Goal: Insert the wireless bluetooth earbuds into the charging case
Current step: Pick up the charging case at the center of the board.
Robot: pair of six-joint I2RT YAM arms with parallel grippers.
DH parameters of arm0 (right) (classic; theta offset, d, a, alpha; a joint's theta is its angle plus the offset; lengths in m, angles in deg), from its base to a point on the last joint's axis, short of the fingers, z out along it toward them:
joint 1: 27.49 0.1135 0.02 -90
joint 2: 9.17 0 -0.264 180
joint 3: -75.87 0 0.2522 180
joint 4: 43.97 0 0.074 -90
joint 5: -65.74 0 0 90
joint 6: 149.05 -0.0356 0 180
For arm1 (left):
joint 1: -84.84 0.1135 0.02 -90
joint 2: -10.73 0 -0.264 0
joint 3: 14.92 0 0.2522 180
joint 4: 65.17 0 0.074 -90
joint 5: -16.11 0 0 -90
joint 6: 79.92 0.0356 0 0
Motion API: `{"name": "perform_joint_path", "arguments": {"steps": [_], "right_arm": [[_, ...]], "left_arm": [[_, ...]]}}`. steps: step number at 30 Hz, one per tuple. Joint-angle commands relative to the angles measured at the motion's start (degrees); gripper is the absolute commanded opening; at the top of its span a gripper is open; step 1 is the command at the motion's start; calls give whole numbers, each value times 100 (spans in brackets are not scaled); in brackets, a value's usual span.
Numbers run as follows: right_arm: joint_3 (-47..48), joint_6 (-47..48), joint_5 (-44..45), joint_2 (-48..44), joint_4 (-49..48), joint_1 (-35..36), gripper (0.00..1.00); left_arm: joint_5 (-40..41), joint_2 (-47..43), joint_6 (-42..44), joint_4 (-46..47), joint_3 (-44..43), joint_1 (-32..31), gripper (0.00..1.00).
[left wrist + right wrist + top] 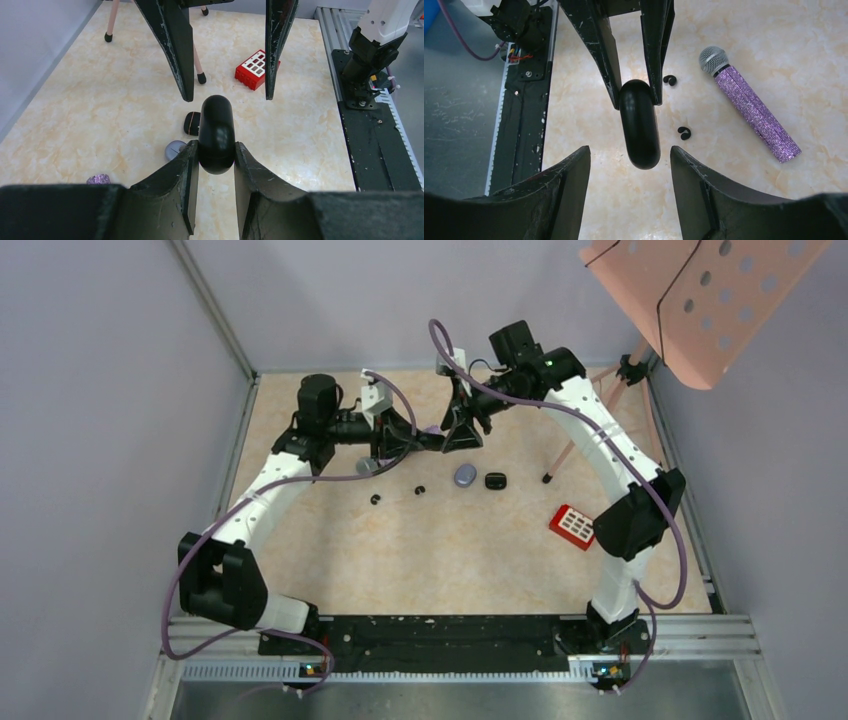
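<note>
One black earbud (pixel 669 79) and a second earbud (pixel 684 132) lie loose on the table (pixel 734 200), both in front of the purple glitter microphone, with the black charging case (pixel 639 125) held in the air above the table. That case is shut, a glossy oval, and it is pinched at one end by the left claw (pixel 216 145), whose fingers press on its two sides. The right claw (pixel 629 150) faces it from the other end. Its jaws stand well apart on either side of the case's free end, with table showing in both gaps, so it grips nothing. On the table near the held case lie a lilac case (pixel 175 149) and a smaller black case (pixel 192 123), close together. A red block (pixel 256 69) sits farther from the held case.
</note>
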Motion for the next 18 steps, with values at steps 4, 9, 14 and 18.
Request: {"name": "perform_joint_path", "arguments": {"steps": [4,9,14,18], "right_arm": [[285,190,-154,151,-19,55,55],[342,168,-53,222,-19,64,53],[350,162,-64,235,-20,68,38],[377,141,-46,223,-19,64,22]], "left_arm": [[-43,-230,-178,492,9,-85,0],[-21,-196,-334,725,3,-95,0],[-21,-154,-453,808,6,-103,0],[156,-105,-578,765,24,-113,19]]}}
